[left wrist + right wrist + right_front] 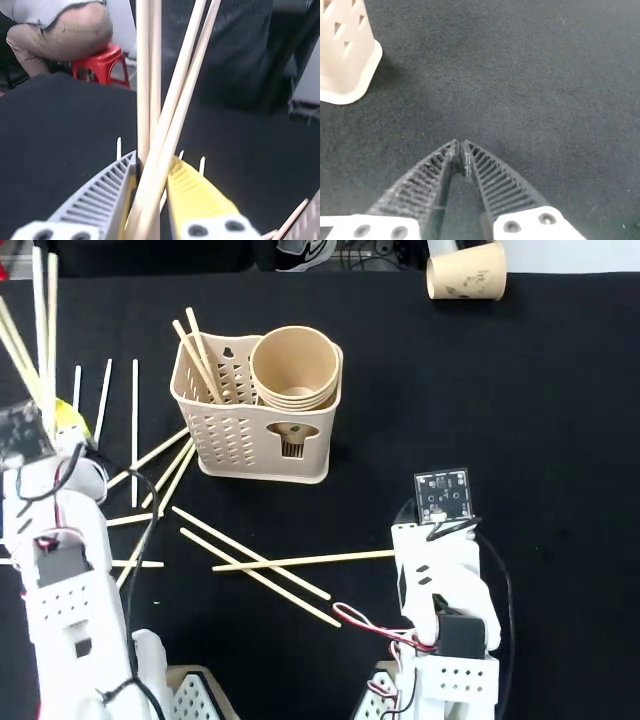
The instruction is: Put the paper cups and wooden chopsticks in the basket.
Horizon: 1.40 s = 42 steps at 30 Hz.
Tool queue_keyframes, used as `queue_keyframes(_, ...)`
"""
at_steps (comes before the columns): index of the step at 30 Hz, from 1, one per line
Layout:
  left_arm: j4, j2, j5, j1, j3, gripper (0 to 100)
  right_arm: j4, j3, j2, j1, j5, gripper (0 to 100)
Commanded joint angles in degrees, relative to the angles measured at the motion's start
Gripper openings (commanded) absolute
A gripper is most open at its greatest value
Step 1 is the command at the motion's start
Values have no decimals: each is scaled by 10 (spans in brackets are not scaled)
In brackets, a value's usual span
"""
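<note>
A beige slotted basket [250,435] stands mid-table with a stack of paper cups [295,365] and two wooden chopsticks [200,358] inside it. One more paper cup [465,273] lies on its side at the far right edge. Several loose chopsticks [262,565] are scattered left of and in front of the basket. At the left edge, my left gripper [55,425] [150,185] is shut on a bundle of chopsticks [40,320] [155,100] that point upward. My right gripper [460,150] is shut and holds nothing, low over bare cloth to the right of the basket's corner [345,55].
Black cloth covers the table [520,440]. Both arm bases and their cables [365,625] stand at the front edge. The right arm's body [440,580] touches the end of one loose chopstick. A red stool [102,62] stands beyond the table.
</note>
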Motion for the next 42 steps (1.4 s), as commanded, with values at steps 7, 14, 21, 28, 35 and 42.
queue_keyframes(7,-146,-74,87,7,82,28,1,-1,-41,4,6,16)
queue_keyframes(14,-193,-93,78,60,80,27,0,-1,-41,4,6,16)
queue_keyframes(21,-190,-118,80,109,5,27,0,-1,-40,4,6,16)
queue_keyframes(28,-189,-118,83,112,-15,27,0,-1,-40,4,6,16)
queue_keyframes(35,-191,-114,93,121,-44,27,-1,-1,-40,4,6,16)
queue_keyframes(42,-91,-94,94,177,-190,27,-2,-1,-40,4,6,16)
